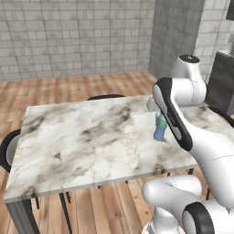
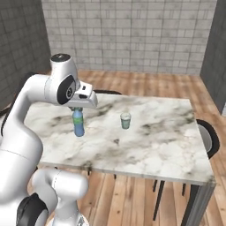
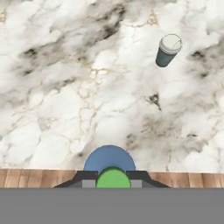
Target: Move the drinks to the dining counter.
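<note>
Upright in the air above the dining counter point(image 2: 145, 132), the bottle point(image 2: 78, 123) sits between the gripper point(image 3: 113, 183) fingers, seemingly grasped; cup point(image 2: 126, 120) nearby.

White arm point(image 2: 26, 114) bent forward over itself, hand pointing straight down, jaws either side of something green-capped.

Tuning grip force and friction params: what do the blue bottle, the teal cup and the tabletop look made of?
Blue bottle: smooth, matte blue body with a green cap, probably plastic; no glassy see-through.
Teal cup: opaque, tapered, with a pale flat lid, like a paper or plastic takeaway cup; can't tell which.
Dining counter: white-grey veined slab, marble look, smooth, on thin grey legs that seem metal.
Gripper: dark fingertips flank the cap.
</note>
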